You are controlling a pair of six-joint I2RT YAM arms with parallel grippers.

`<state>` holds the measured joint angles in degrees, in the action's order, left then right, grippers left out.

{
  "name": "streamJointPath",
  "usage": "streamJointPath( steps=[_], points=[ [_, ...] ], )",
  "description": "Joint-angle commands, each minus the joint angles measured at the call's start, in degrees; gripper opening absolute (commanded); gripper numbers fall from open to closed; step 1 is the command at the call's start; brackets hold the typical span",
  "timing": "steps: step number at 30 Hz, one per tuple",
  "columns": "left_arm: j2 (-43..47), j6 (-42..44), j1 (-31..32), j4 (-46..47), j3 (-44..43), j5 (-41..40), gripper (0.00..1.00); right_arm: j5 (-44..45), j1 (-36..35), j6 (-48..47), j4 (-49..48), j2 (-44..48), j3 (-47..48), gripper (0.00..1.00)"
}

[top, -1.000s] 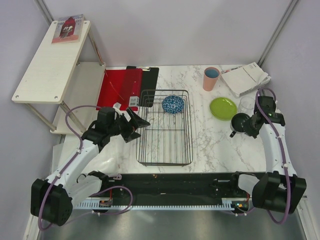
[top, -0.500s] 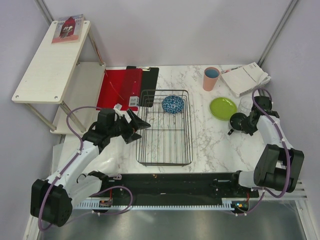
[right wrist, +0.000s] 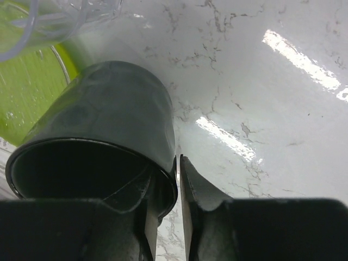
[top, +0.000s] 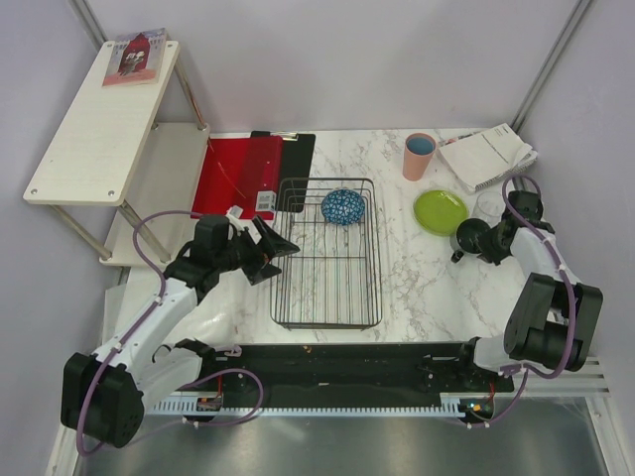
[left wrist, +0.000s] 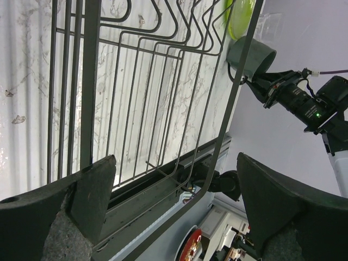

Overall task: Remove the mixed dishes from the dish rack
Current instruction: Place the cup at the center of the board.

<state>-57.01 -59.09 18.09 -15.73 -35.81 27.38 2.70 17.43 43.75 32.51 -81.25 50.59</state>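
Note:
The black wire dish rack (top: 377, 260) stands mid-table with the blue patterned bowl (top: 343, 206) in its far end. Right of it on the marble are the lime-green plate (top: 442, 212), the salmon-pink cup (top: 420, 155) and the clear glass (top: 488, 205). My right gripper (top: 488, 243) is shut on the rim of the dark grey mug (top: 469, 239), one finger inside and one outside (right wrist: 176, 185). It holds the mug (right wrist: 109, 109) tilted beside the plate (right wrist: 27, 92) and the glass (right wrist: 54, 16). My left gripper (top: 273, 253) is open and empty at the rack's left rim (left wrist: 163, 81).
A red clipboard (top: 248, 174) lies behind the rack on the left. A stack of papers (top: 486, 157) lies at the back right. A wooden shelf unit (top: 104, 119) stands at the far left with a book on top.
My right gripper has carried the mug a little back and left, closer to the plate and the glass. The left arm has barely moved.

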Motion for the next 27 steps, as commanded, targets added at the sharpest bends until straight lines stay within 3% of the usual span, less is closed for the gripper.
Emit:
streamJointPath(
  steps=[1, 6, 10, 15, 21, 22, 25, 27],
  points=[
    [-1.7, 2.7, -0.2, -3.3, 0.4, -2.0, 0.99, -1.3, 0.0, -0.3, -1.7, 1.8, -0.9, 0.31],
    [-2.6, 2.8, -0.2, -3.3, 0.1, -1.8, 0.99, -0.8, -0.1, -0.4, -0.6, 5.7, -1.2, 0.29],
    [-3.2, 3.0, -0.1, -3.3, -0.1, -1.4, 0.99, 0.1, -0.1, -0.9, -0.3, 5.3, -1.5, 0.20],
    [-2.5, 3.2, -0.1, -3.3, 0.5, -1.3, 0.99, 0.2, -0.1, -1.6, -0.3, 4.1, -1.7, 0.21],
    [-1.7, 3.9, -0.1, -3.3, 0.7, -1.4, 0.99, -0.8, -0.1, -1.8, -0.3, 7.6, -2.8, 0.39],
    [-1.4, 4.0, -0.1, -3.3, 0.7, -1.4, 0.99, -0.9, -0.1, -2.0, 0.0, 9.7, -2.9, 0.46],
    [-1.2, 4.5, -0.1, -3.3, 0.3, -1.5, 0.99, -1.4, -0.2, -2.9, 1.8, 13.1, -2.6, 0.56],
    [-1.1, 5.1, -0.1, -3.3, -0.2, -1.4, 0.99, -2.3, -0.5, -3.1, 3.0, 14.5, -2.2, 0.60]
  ],
)
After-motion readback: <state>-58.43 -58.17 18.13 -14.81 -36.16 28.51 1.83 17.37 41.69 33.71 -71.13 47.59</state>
